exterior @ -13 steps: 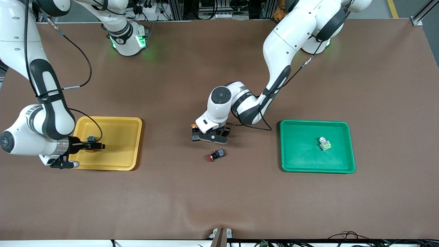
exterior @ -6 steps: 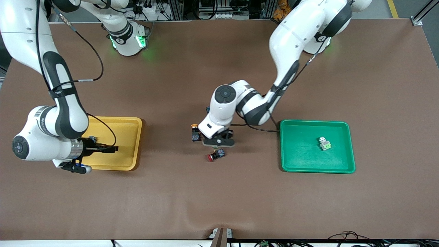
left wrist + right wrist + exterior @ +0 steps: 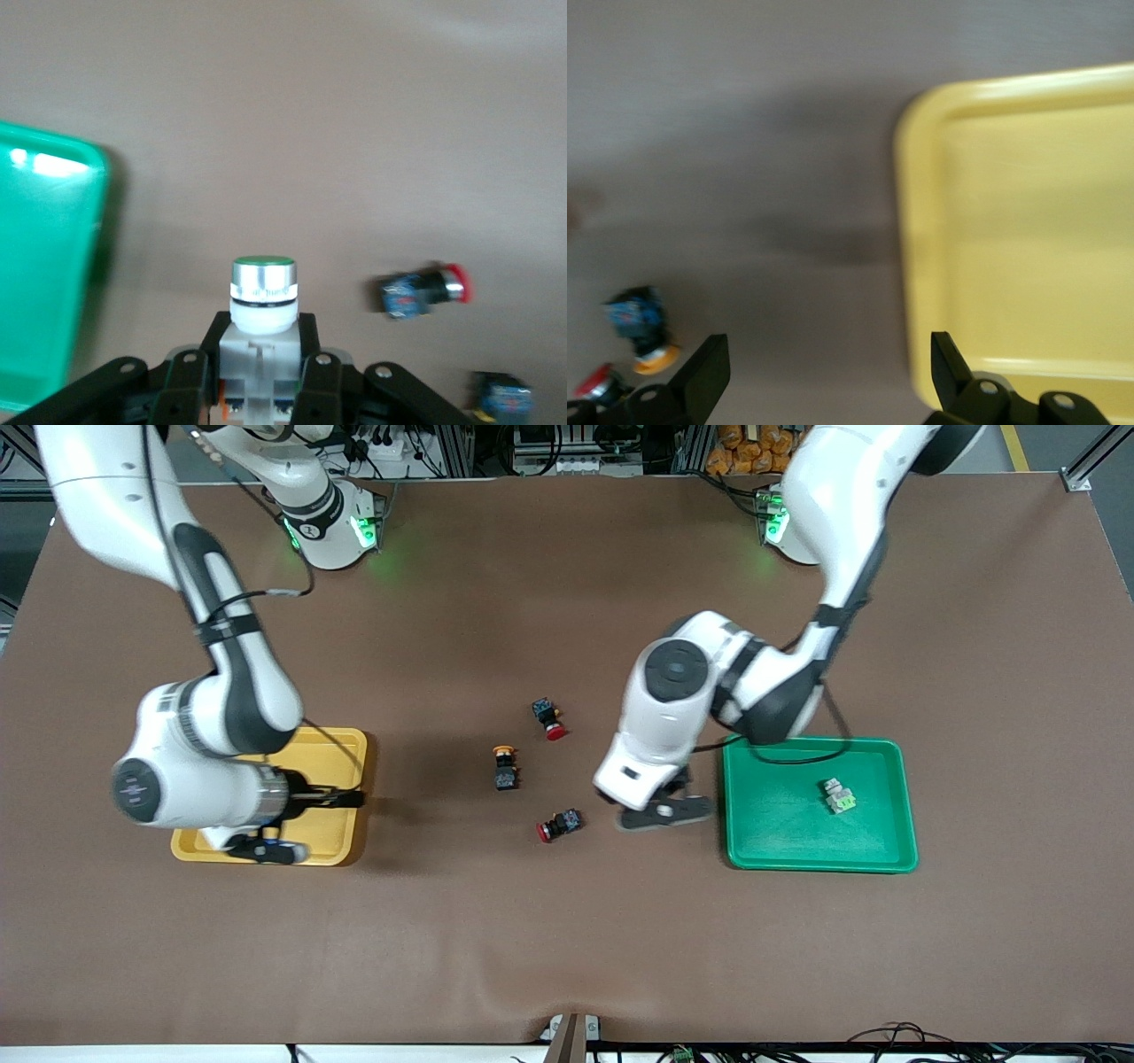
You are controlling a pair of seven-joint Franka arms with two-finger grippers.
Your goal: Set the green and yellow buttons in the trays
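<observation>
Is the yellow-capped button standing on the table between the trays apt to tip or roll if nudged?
The black-and-blue, yellow-capped button is probably rigid and light. Its round cap suggests it might roll in an arc once tipped. Its blocky body should resist rolling sideways, though a nudge could likely slide it.

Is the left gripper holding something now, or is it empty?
Holding. In the left wrist view the left gripper has its fingers shut on a whitish-grey green button, over bare table beside the green tray.

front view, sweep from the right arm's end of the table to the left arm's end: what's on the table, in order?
yellow tray → yellow-capped button → two red-capped buttons, level in this direction: one farther from the camera, one nearer → green tray → green button lying in it.
</observation>
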